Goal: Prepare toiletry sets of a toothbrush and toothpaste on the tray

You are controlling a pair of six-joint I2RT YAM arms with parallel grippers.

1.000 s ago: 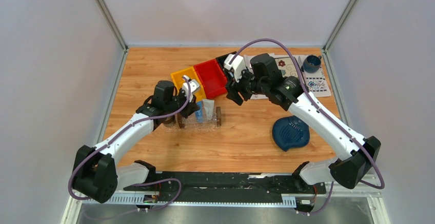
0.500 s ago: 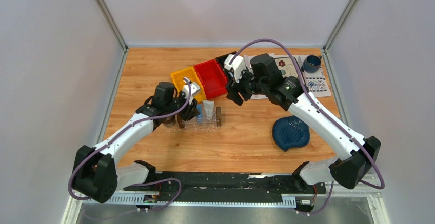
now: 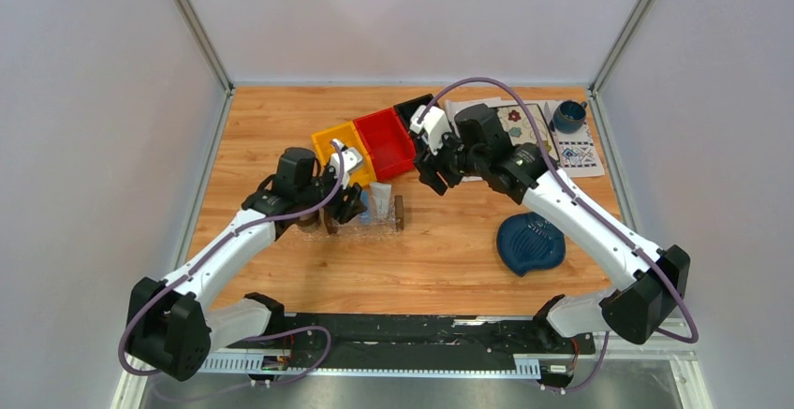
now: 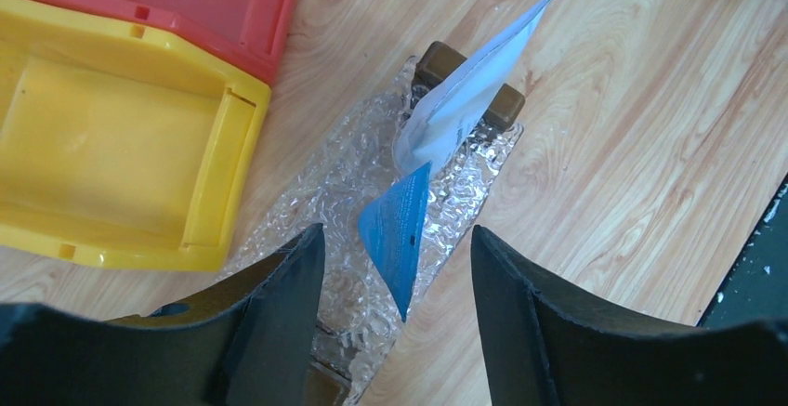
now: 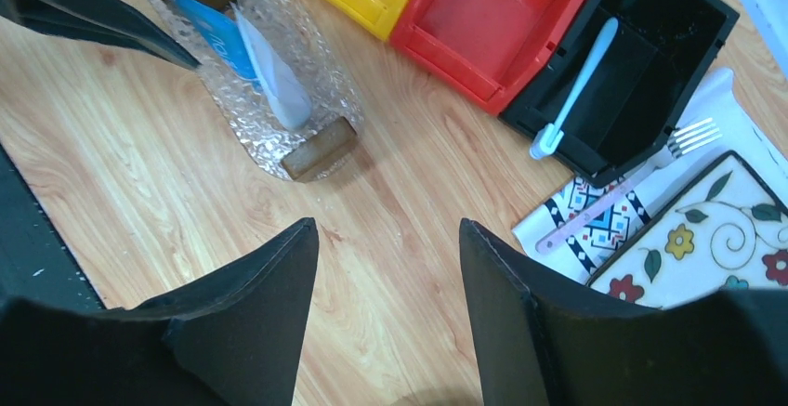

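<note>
The clear textured tray (image 4: pixel 339 178) has a brown block (image 4: pixel 506 104) at its far end. On it lie the two toothpaste tubes, the white one (image 4: pixel 465 99) and the blue one (image 4: pixel 401 229), side by side. My left gripper (image 4: pixel 398 234) hovers open just above the blue tube, its fingers clear of the tube on both sides. From above, that gripper (image 3: pixel 351 198) is over the tray's left end (image 3: pixel 367 226). The pale blue toothbrush (image 5: pixel 578 81) lies in the black bin (image 5: pixel 674 16). My right gripper (image 5: pixel 386 225) is open and empty over bare wood, right of the tray.
The yellow bin (image 3: pixel 342 147) and the red bin (image 3: pixel 386 139) stand just behind the tray. A pink-handled fork (image 5: pixel 618 192) rests on a patterned cloth beside a floral plate (image 3: pixel 524 124). There is a blue cup (image 3: pixel 567 114) at the far right and a dark blue leaf dish (image 3: pixel 531 243) further forward.
My left gripper has opened and let go of the blue tube, which now lies on the tray. The right arm has shifted slightly.
</note>
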